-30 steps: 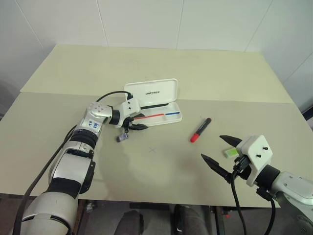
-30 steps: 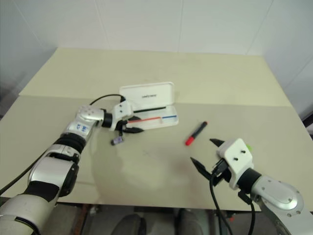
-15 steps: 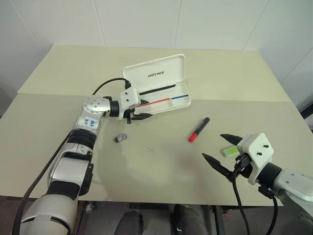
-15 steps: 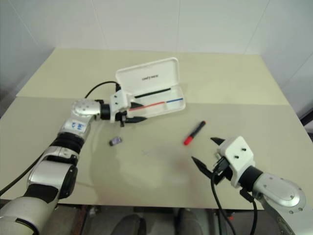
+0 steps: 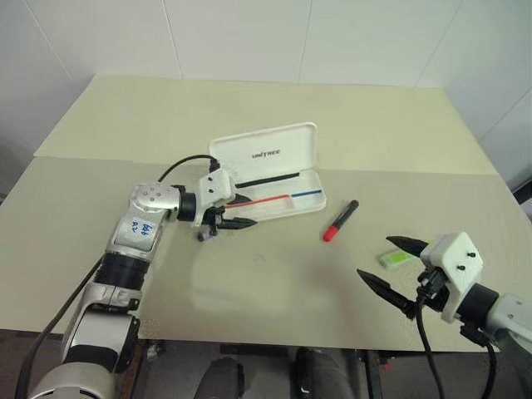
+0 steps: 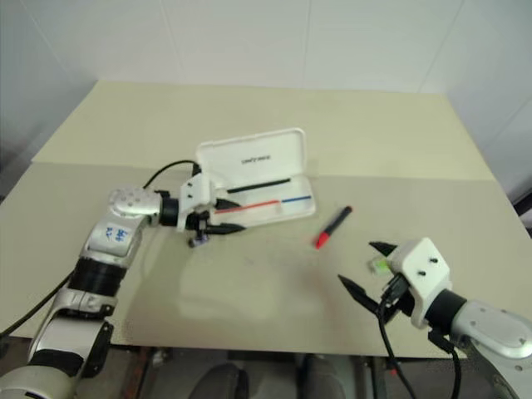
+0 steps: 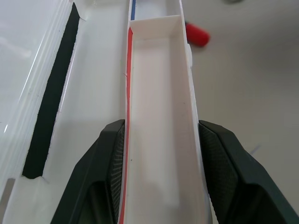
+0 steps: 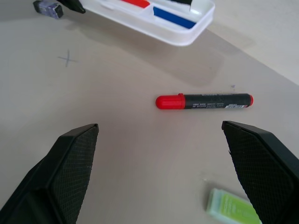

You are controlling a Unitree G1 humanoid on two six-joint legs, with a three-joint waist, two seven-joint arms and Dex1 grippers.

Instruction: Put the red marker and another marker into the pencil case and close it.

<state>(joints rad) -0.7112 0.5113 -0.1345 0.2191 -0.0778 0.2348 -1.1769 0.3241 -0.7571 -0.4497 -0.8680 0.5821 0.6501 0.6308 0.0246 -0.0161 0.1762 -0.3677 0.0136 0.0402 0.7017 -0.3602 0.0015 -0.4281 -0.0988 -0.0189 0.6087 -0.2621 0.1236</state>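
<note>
White plastic case [image 5: 270, 173]: held open above the table [image 5: 349, 125] by the left gripper, lid tilted back, tray facing up so markers can drop in; a red and a blue stripe run along the tray.
Left gripper [image 5: 233, 212]: its fingers [image 7: 110, 158] straddle the tray's near end, closed on its walls, probably to steady the case for loading.
Red marker [image 5: 340, 220]: flat on the table just right of the case, red end toward the robot; not yet picked up.
Green marker [image 5: 396, 257]: lies beside the right gripper's far finger, well apart from the case.
Right gripper [image 5: 398, 270]: spread wide and empty, above the table near both markers, apparently set to reach for one.
Purple-grey piece [image 5: 205, 234]: beside the left gripper; no part of the task.
</note>
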